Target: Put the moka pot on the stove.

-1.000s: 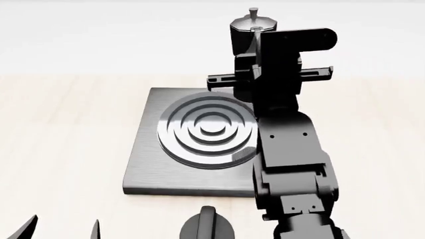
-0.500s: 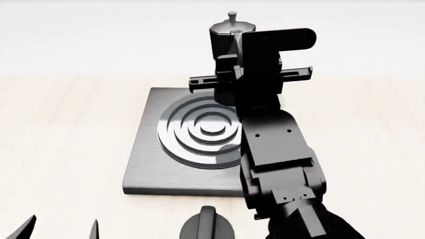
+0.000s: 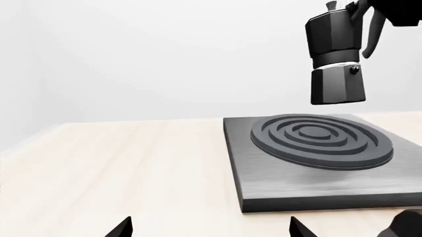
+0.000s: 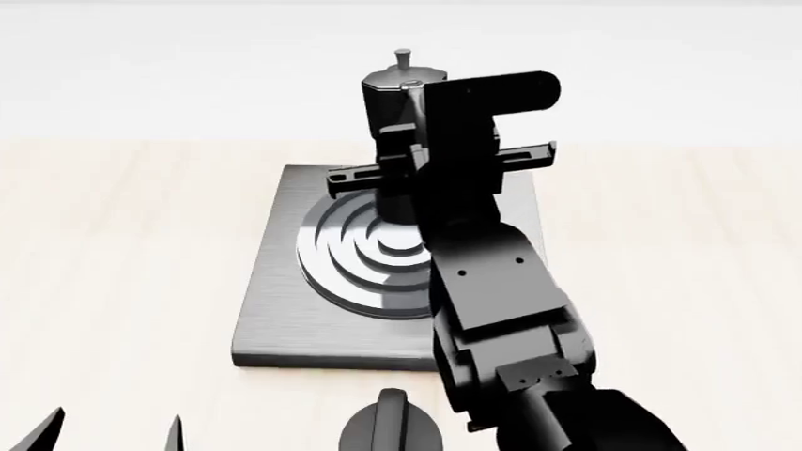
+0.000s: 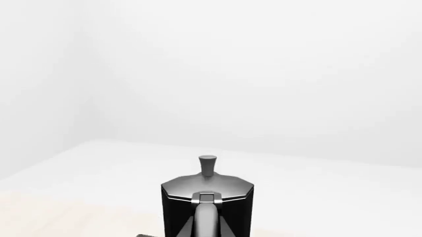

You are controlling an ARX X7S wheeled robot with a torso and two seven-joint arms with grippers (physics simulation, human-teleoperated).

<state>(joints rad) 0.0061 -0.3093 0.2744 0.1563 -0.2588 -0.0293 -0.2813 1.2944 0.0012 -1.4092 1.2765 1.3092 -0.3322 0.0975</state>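
Moka pot (image 3: 337, 61), rigid, glossy and likely slippery, hangs upright above the stove (image 3: 323, 170), right gripper (image 4: 420, 155) pinching its handle, the soundest hold.

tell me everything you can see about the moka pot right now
The moka pot is a small, glossy black, faceted coffee pot with a narrow silvery waist band, a lid with a grey knob and a curved handle. It hangs upright in the air, clear of the stove, above the far side of the ring burner. The right gripper holds it from the handle side. Nothing else touches it; its base shows a clear gap above the burner in the left wrist view.
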